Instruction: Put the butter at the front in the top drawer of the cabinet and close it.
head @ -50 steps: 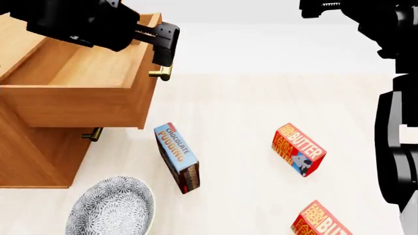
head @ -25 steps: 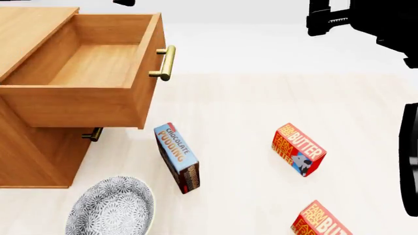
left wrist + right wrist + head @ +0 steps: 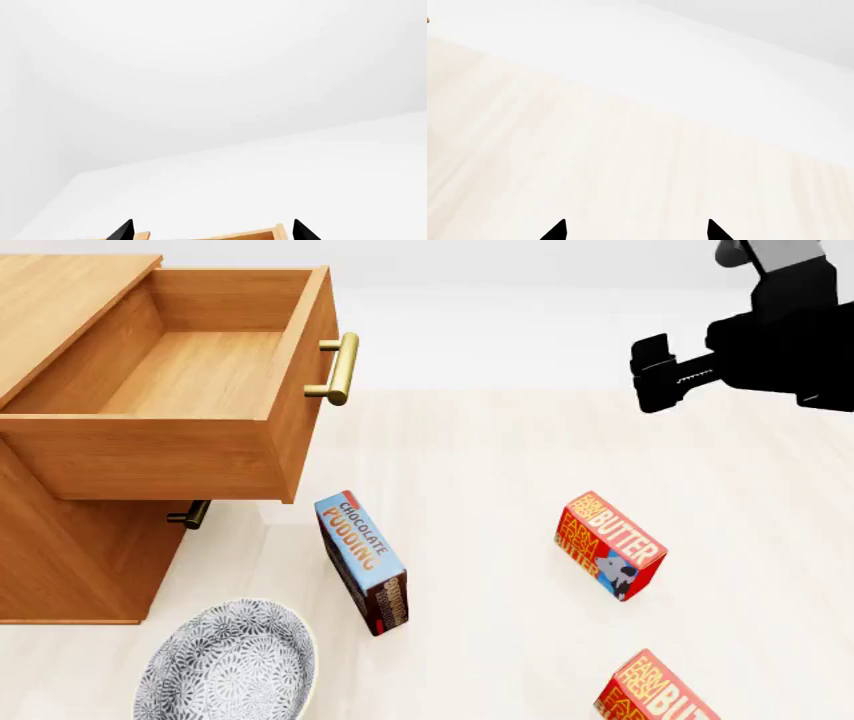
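Top drawer (image 3: 200, 370) is pulled open, nothing seen inside. "BUTTER" (image 3: 610, 545) and "CHOCOLATE PUDDING" box (image 3: 362, 562) are read. Both grippers' jaws are spread.

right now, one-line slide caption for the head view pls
Top drawer pulled open and empty, two butter cartons and a chocolate pudding box on the floor, right gripper above them.
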